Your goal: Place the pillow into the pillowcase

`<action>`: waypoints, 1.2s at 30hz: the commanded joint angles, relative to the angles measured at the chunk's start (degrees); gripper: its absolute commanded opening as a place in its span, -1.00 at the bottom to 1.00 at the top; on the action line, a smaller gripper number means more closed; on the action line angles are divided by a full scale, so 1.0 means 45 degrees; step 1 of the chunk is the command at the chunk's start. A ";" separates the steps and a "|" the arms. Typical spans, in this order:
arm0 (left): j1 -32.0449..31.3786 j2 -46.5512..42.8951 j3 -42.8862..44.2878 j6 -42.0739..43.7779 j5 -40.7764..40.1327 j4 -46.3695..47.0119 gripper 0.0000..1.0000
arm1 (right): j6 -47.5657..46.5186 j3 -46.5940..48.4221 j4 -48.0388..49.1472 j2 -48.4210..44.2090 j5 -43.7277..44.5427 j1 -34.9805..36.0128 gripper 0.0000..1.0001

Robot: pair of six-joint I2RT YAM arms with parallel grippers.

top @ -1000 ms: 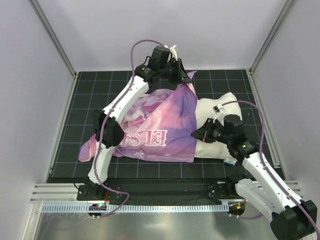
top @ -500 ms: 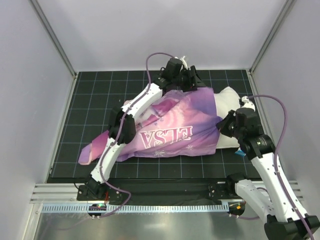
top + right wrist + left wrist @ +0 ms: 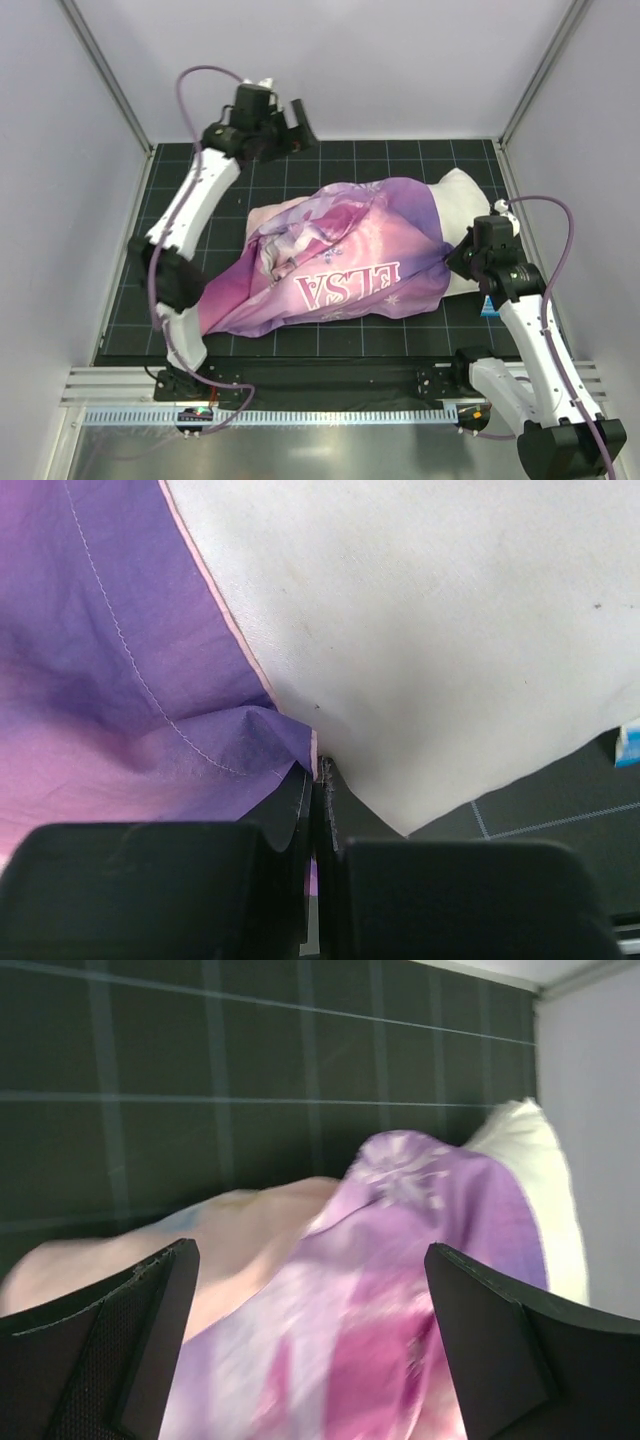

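Observation:
The pink-and-purple pillowcase (image 3: 340,265) lies across the mat and covers most of the white pillow (image 3: 458,192), whose right end sticks out. My right gripper (image 3: 453,263) is at the case's right edge, shut on the hem; in the right wrist view its closed jaws (image 3: 320,768) pinch the purple pillowcase (image 3: 120,650) hem against the pillow (image 3: 450,620). My left gripper (image 3: 297,128) hangs open at the back left, above and clear of the fabric. In the left wrist view the gripper (image 3: 308,1250) frames the pillowcase (image 3: 400,1290) and the pillow (image 3: 530,1180) below, holding nothing.
A black gridded mat (image 3: 170,200) covers the floor, with grey walls on three sides. A small blue-and-white tag (image 3: 488,306) lies by the pillow's near right corner, beside my right arm. A metal rail (image 3: 300,415) runs along the front edge.
My left gripper opened, let go of the pillowcase and swung up and back to the left. The case has been pulled further right over the pillow. The right gripper stays shut on the hem.

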 commanded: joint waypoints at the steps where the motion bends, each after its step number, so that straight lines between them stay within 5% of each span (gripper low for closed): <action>1: 0.0816 -0.2696 -0.2523 0.0639 -0.1663 -0.1502 0.99 | 0.0182 0.0516 0.0366 -0.0127 0.0859 -0.0401 -0.92; 10: 0.2302 -0.8505 -1.0998 0.0153 -0.2737 -0.0428 0.99 | 0.0162 0.0770 0.0542 -0.0127 0.0292 -0.0518 -0.92; 18: 0.2635 -0.9876 -1.4228 -0.1021 -0.1374 0.0859 0.95 | 0.0240 0.0868 0.0639 -0.0186 0.0116 -0.0518 -0.92; 25: 0.2635 -0.8881 -1.5206 -0.1080 -0.0901 0.2188 0.44 | 0.0162 0.0868 0.0679 -0.0205 0.0097 -0.0518 -0.92; 28: 0.2635 -0.8082 -1.5285 -0.0944 -0.0979 0.3027 0.06 | 0.0181 0.0887 0.0698 -0.0205 0.0077 -0.0499 -0.92; 31: 0.2712 -0.7126 -1.4565 -0.0748 -0.1660 0.3341 -0.55 | 0.0220 0.0868 0.0660 -0.0264 0.0214 -0.0518 -0.92; 32: 0.2693 -0.6967 -1.4253 -0.0690 -0.2243 0.3342 -0.95 | 0.0278 0.0868 0.0601 -0.0303 0.0311 -0.0518 -0.92; 36: 0.2713 -0.6886 -1.3022 -0.1115 -0.5384 0.2934 -1.00 | 0.0377 0.0907 0.0386 -0.0576 0.0780 -0.0576 -0.92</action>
